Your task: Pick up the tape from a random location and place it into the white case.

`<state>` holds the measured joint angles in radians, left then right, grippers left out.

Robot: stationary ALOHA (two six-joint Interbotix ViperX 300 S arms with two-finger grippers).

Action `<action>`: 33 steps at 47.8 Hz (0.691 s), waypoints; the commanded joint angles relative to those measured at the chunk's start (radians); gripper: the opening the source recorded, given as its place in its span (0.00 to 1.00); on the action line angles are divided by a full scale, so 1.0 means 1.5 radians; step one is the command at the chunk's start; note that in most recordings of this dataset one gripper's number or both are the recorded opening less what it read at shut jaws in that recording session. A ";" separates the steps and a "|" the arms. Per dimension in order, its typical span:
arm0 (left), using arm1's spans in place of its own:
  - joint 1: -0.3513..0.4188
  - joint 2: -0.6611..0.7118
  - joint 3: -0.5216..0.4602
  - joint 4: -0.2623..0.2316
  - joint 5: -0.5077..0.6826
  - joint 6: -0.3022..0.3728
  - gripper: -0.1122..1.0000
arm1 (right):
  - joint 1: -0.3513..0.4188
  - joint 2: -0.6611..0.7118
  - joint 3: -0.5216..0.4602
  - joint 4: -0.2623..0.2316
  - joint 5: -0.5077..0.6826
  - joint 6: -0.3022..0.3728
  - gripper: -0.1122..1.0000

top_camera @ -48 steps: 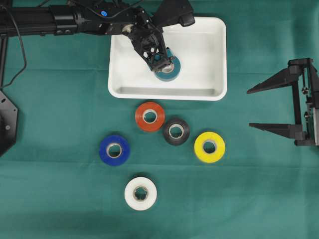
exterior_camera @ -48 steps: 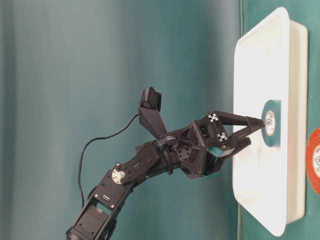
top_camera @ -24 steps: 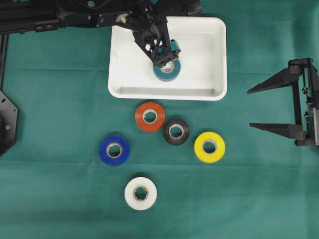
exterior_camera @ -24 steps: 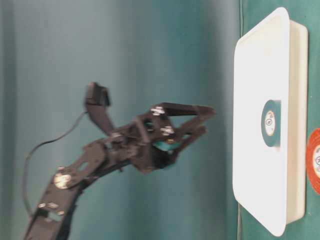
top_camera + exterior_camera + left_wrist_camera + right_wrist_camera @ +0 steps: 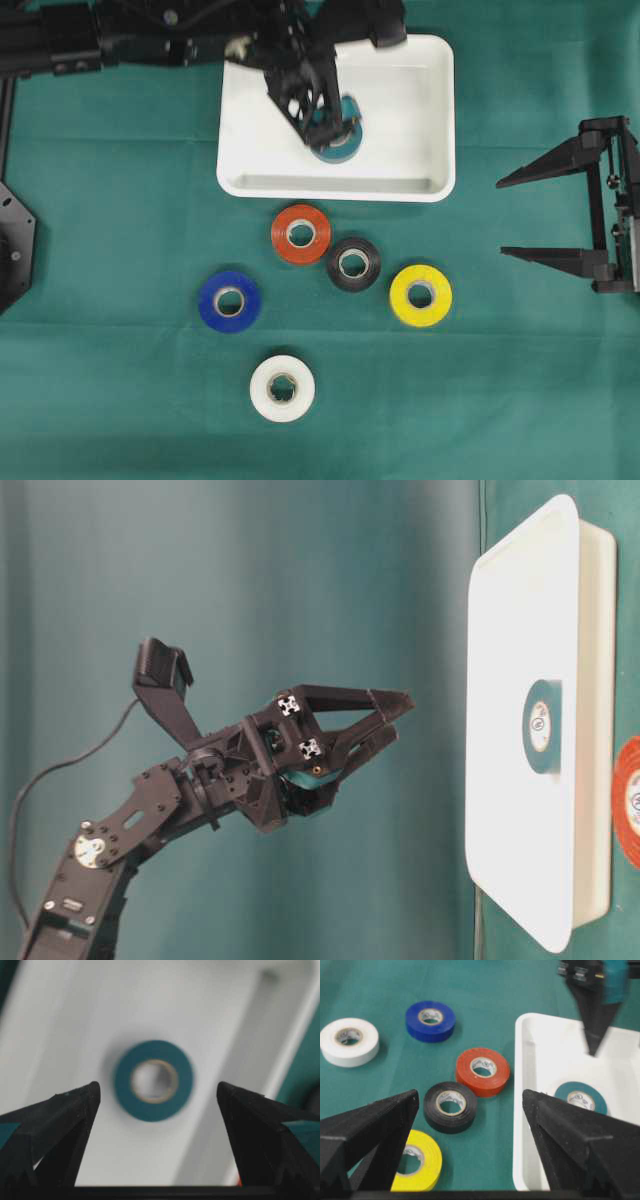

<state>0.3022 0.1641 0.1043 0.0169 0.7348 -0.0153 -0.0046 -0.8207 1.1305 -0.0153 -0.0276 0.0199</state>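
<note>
Empty and spread wide, our left gripper (image 5: 392,718) hangs well above the white case (image 5: 430,110), its fingers apart and holding nothing. Below it the teal tape (image 5: 153,1080) lies flat on the case floor, near the middle, touching no wall. Our right gripper (image 5: 510,217) waits at the right edge of the table, jaws apart too, well clear of everything.

On the green cloth (image 5: 520,400) near the case lie five more rolls: the red tape (image 5: 300,234) touching the black tape (image 5: 353,264), the yellow tape (image 5: 420,295) just right of them, the blue tape (image 5: 229,301) to the left, the white tape (image 5: 282,388) nearest.

We judge little can go wrong now; the main risk is the left arm swinging low on its way out and catching the case rim, shifting the case.

A second ago our fingertips were down at the roll inside the case; now they have lifted clear, and the roll has stayed put.
</note>
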 commanded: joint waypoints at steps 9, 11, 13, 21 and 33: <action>-0.109 -0.044 0.007 0.001 -0.011 0.001 0.92 | -0.001 0.000 -0.018 -0.001 -0.003 0.001 0.92; -0.124 -0.045 0.009 0.001 -0.016 0.001 0.92 | 0.000 0.000 -0.018 -0.001 -0.003 0.002 0.92; -0.137 -0.046 0.011 0.000 -0.021 0.001 0.92 | 0.000 0.001 -0.019 -0.001 -0.003 0.002 0.92; -0.161 -0.055 0.027 0.000 -0.041 0.001 0.92 | -0.001 0.000 -0.019 -0.001 -0.003 0.002 0.92; -0.164 -0.111 0.069 0.001 -0.045 0.000 0.92 | 0.000 -0.002 -0.021 0.001 0.012 0.004 0.92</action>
<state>0.0614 0.0614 0.2040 0.0153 0.6780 -0.0138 -0.0046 -0.8222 1.1290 -0.0153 -0.0107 0.0245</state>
